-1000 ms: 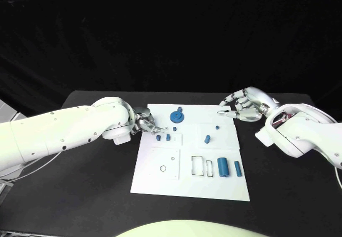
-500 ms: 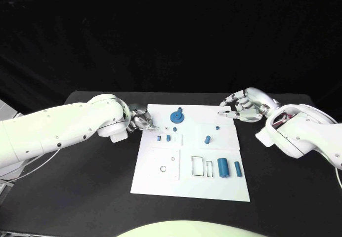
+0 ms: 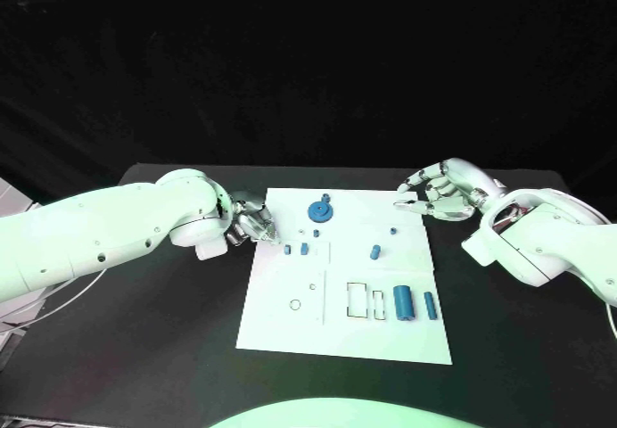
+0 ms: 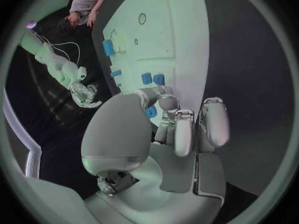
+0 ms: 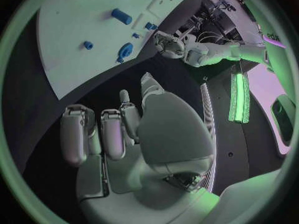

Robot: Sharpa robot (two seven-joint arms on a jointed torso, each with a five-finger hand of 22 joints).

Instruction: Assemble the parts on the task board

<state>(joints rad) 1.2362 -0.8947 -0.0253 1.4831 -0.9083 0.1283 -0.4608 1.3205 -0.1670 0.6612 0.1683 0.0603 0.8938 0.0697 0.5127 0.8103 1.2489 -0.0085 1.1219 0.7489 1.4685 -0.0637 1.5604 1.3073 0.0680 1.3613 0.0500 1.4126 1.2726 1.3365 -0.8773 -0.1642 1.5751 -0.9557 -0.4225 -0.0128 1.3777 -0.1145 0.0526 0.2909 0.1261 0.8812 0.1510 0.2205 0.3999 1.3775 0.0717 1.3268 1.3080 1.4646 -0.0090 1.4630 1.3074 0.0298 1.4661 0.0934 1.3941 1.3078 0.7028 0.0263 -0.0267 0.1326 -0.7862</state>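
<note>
White task board (image 3: 345,330) lies between both hands: left hand (image 3: 252,223), right hand (image 3: 437,196), both curled, holding nothing.

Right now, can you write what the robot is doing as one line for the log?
left hand: fingers curled, empty, at task board's left edge | right hand: curled, empty, by far right corner | gear part: on board

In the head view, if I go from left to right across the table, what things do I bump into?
left hand → round blue part → small blue part → right hand
</note>
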